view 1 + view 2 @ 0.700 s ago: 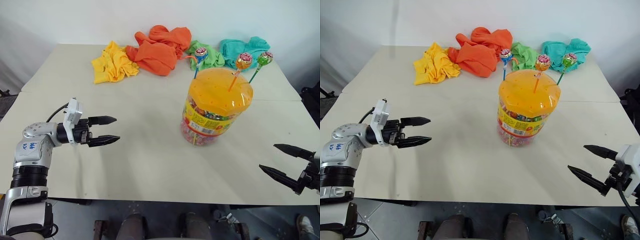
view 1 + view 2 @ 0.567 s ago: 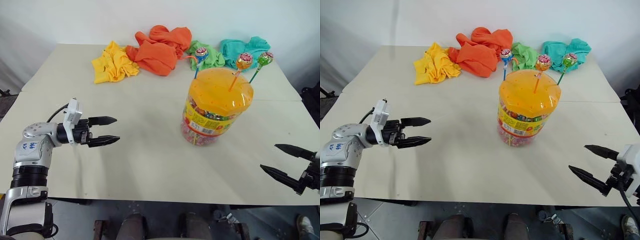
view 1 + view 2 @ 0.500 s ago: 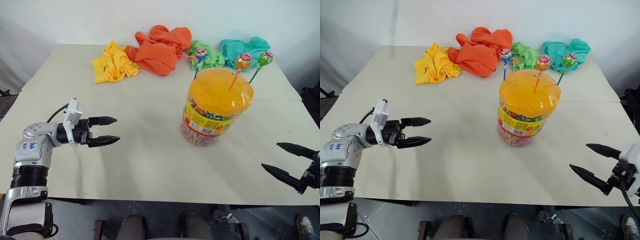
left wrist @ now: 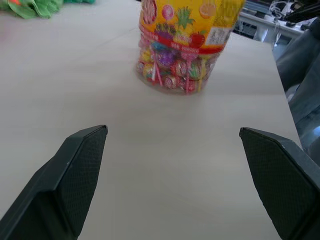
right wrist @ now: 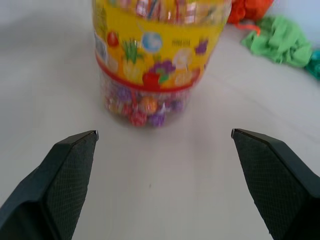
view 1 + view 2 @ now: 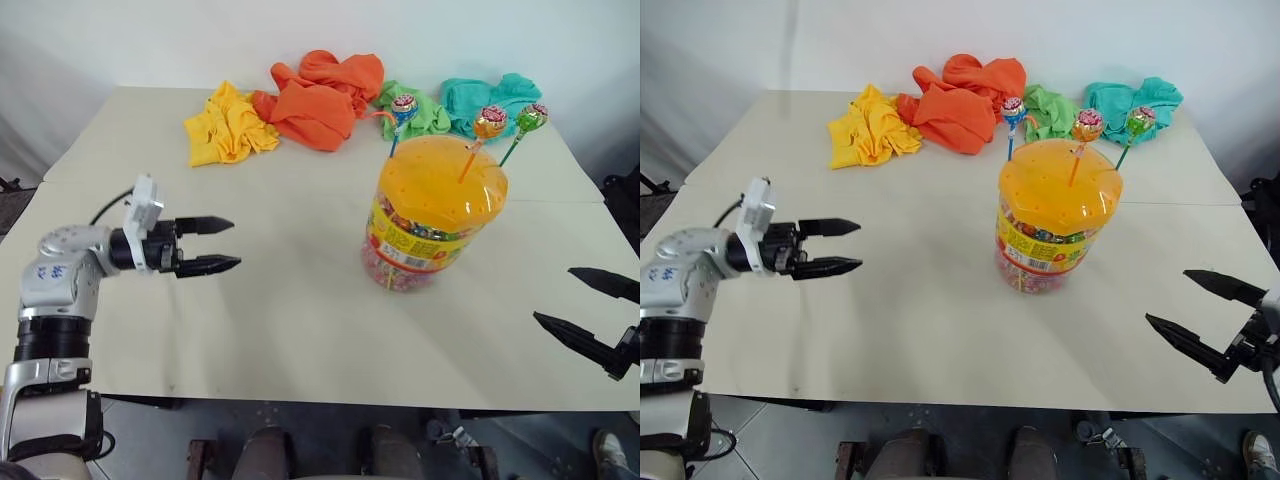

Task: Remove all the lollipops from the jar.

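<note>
The jar (image 6: 434, 212) stands upright on the right half of the table (image 6: 290, 300), a large clear tub with an orange domed lid (image 6: 441, 182) dotted with small holes and a yellow-and-red label (image 6: 410, 243) around its middle; wrapped candies in many colours fill it and show through the clear wall below the label. Three lollipops rise from the lid on thin sticks: the blue-stick lollipop (image 6: 402, 106) at the rear left, the orange lollipop (image 6: 488, 121) near the middle, and the green lollipop (image 6: 530, 117) leaning out to the right. Behind the jar, along the table's far edge, lie crumpled cloths: a yellow cloth (image 6: 227, 127), an orange cloth (image 6: 320, 97), a green cloth (image 6: 415, 110) and a teal cloth (image 6: 488, 96). The left gripper (image 6: 212, 245) hangs over the table well to the jar's left, fingers spread wide and empty, pointing toward it. The right gripper (image 6: 585, 312) sits near the table's right front edge, likewise spread wide and holding nothing.
</note>
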Controlling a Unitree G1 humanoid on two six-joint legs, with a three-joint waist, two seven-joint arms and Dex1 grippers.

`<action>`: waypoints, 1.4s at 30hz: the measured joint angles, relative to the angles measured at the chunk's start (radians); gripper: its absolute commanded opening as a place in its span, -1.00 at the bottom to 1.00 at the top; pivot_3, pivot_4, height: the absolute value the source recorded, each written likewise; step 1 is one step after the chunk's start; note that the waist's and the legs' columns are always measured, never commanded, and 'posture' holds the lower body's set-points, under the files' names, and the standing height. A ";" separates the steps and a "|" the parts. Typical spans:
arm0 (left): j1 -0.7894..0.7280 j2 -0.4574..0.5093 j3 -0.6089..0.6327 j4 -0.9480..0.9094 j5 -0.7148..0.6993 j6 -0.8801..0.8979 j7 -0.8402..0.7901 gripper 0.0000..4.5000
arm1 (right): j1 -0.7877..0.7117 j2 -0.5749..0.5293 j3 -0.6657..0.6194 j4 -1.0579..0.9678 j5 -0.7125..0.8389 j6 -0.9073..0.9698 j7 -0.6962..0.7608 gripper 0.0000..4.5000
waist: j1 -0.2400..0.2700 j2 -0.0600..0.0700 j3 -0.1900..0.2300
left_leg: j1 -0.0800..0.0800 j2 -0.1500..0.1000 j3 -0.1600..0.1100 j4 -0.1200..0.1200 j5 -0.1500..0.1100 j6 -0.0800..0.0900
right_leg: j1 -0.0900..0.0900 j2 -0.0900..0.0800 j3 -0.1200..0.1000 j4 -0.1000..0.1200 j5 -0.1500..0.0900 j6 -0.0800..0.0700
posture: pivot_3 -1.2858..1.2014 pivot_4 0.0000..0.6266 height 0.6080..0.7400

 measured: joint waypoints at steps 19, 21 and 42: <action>-0.589 -0.447 -0.108 0.549 0.066 -0.221 -0.047 1.00 | -0.100 -0.038 -0.147 -0.170 0.387 0.213 -0.256 0.99 | 0.001 -0.010 0.006 | -0.002 -0.001 0.000 0.001 0.000 0.001 | 0.000 0.000 -0.001 -0.001 0.000 0.001 | 0.03 -0.52 1.00; -0.627 -0.488 -0.106 0.601 0.074 -0.241 -0.040 1.00 | -0.070 -0.011 -0.176 -0.160 0.389 0.208 -0.249 0.99 | 0.002 -0.010 0.006 | -0.003 -0.001 0.000 0.000 0.000 0.002 | -0.001 0.000 -0.002 -0.002 0.001 0.001 | 0.03 -0.52 1.00; -0.776 -0.599 -0.058 0.854 0.174 -0.285 0.054 -0.15 | 0.184 0.218 -0.278 -0.269 0.427 0.066 -0.317 1.00 | -0.001 -0.008 0.007 | -0.002 -0.001 0.001 0.000 -0.001 0.003 | -0.001 0.000 0.000 -0.003 0.001 0.002 | 0.03 -0.52 1.00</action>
